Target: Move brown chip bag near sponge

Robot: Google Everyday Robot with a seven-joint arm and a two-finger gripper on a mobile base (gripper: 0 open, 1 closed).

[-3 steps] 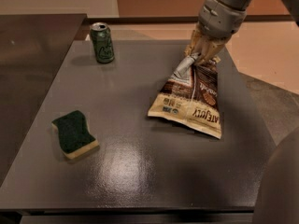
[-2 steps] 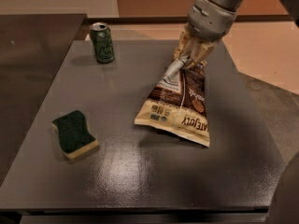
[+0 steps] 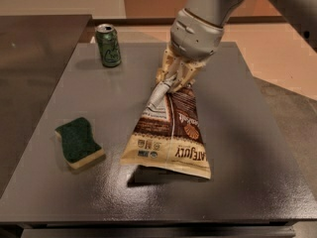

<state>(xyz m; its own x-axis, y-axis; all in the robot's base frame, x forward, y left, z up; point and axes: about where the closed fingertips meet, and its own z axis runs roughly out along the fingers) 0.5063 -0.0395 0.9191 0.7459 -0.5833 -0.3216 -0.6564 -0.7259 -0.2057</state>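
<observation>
The brown chip bag (image 3: 170, 133) hangs tilted over the middle of the dark grey table (image 3: 247, 108), its lower edge just above the surface with a shadow under it. My gripper (image 3: 174, 81) is shut on the bag's top end and comes down from the upper right. The sponge (image 3: 78, 142), dark green on top with a pale yellow base, lies flat at the left front of the table. A narrow gap separates it from the bag's lower left corner.
A green drink can (image 3: 108, 45) stands upright at the table's back left. A darker counter (image 3: 29, 48) adjoins the table on the left. The floor lies beyond the right edge.
My gripper has carried the brown chip bag to the left, toward the sponge. The sponge and the can have not moved.
</observation>
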